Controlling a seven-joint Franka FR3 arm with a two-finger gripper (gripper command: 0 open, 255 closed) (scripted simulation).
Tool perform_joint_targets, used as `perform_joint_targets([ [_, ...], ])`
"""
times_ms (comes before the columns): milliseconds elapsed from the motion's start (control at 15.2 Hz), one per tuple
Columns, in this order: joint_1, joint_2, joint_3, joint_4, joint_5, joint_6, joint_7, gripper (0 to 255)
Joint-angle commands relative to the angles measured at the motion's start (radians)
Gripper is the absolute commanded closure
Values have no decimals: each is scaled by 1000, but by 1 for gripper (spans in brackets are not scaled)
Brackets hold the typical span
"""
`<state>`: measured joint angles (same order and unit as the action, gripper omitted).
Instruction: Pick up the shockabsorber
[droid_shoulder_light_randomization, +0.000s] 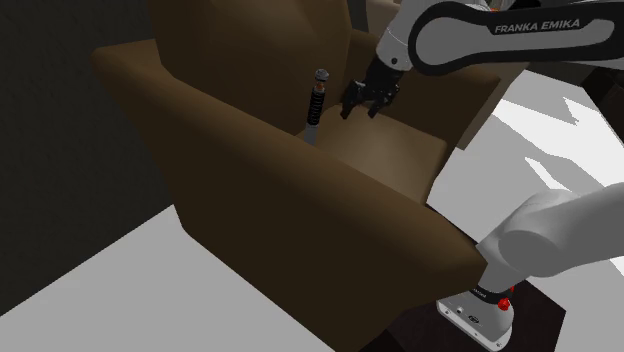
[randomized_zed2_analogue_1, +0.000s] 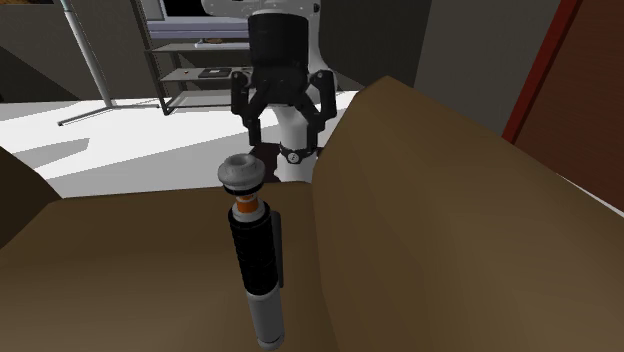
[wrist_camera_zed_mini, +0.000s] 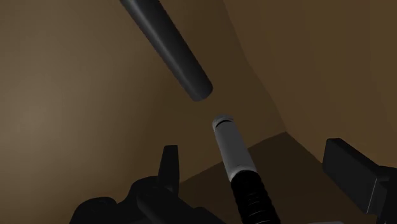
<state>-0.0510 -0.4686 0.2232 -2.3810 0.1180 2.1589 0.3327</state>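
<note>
Nearest to us in the second exterior view stands the slim shock absorber (randomized_zed2_analogue_1: 255, 250), with a round grey cap on top, an orange band under it, a black ribbed sleeve and a smooth grey metal cylinder below. It stands almost upright on the seat (droid_shoulder_light_randomization: 385, 150) of the big brown upholstered armchair (droid_shoulder_light_randomization: 300, 230), near the inner wall of the armrest (droid_shoulder_light_randomization: 250, 140) with a strip of seat between them, and does not lean on it (where its foot meets the cushion is hidden from us). Beyond it hangs the all-black two-finger gripper (randomized_zed2_analogue_1: 284, 135), its fingers spread wide and clasping nothing. In the shoulder view the gripper (droid_shoulder_light_randomization: 362, 108) hovers over the seat just beside the shock absorber (droid_shoulder_light_randomization: 312, 108) but apart from it. In the wrist view the shock absorber (wrist_camera_zed_mini: 234, 149) lines up with the gap of the gripper (wrist_camera_zed_mini: 257, 159), and neither finger touches it. We judge the approach nearly done and the closing not yet begun. The chief risk, as we see it, is a knock: unpropped as it is, the part could topple if one finger brushes it before the other arrives. The wall-side finger may also jam into the upholstery, since we see little room between part and armrest. A pinch on the smooth round cylinder might let it twist or slip out; the ribbed sleeve looks the safer hold.
</note>
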Motion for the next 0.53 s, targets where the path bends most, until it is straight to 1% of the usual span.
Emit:
perform_joint_targets([
  [0, -26, 69, 37, 53, -33, 56, 77, 0],
  [198, -67, 165, 92, 123, -103, 129, 203, 0],
  [462, -120, 298, 158, 238, -242, 193, 393, 0],
])
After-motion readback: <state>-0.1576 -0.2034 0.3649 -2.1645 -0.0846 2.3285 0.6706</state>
